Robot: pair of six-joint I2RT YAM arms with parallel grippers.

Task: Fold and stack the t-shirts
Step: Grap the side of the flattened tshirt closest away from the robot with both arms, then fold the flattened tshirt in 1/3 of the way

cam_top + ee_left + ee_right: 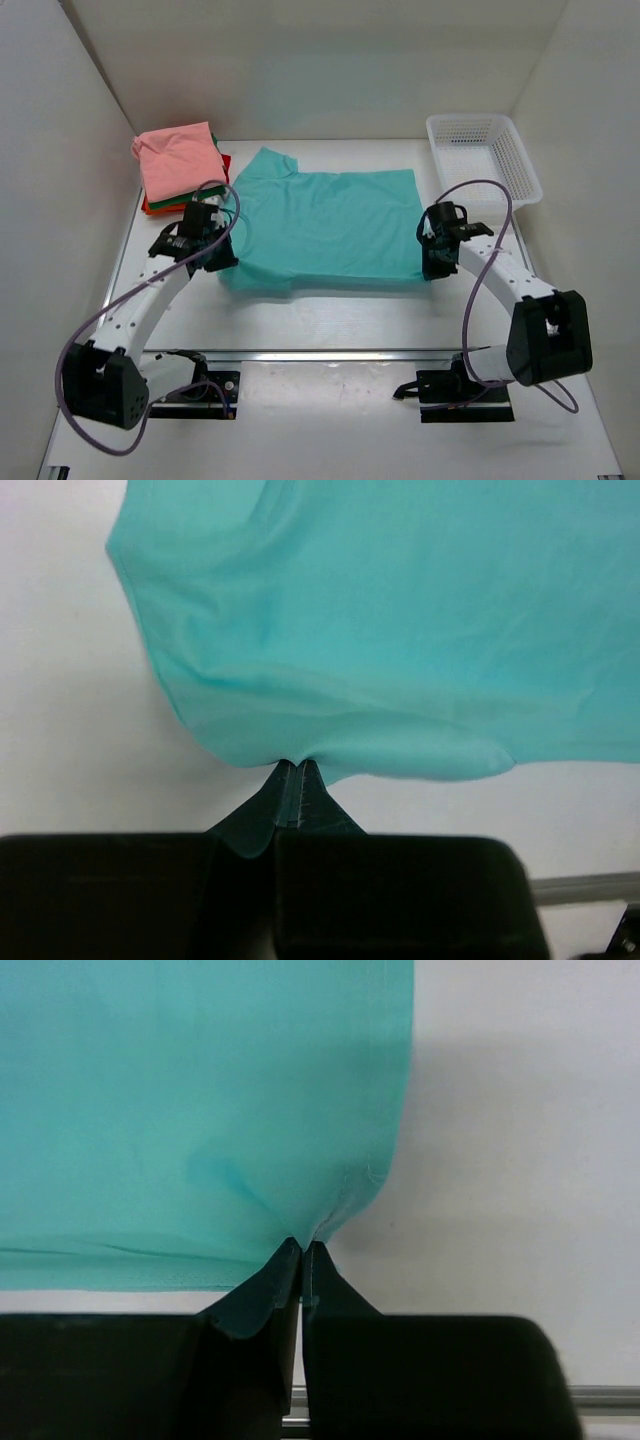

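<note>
Left end effector [298, 770] and right end effector [303, 1248] each pinch the teal shirt [330, 225]; we should lift evenly, keeping it taut.

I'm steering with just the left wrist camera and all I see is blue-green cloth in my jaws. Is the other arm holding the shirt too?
Observer: Yes. The right gripper has its jaws shut on the teal t-shirt, at its near right corner.
Operator: Are there more shirts somewhere?
Observer: A folded stack with a salmon-pink shirt on top lies at the far left of the table.
Operator: What's on the other side?
Observer: A white mesh basket stands in the far right corner, apart from the teal shirt.
</note>
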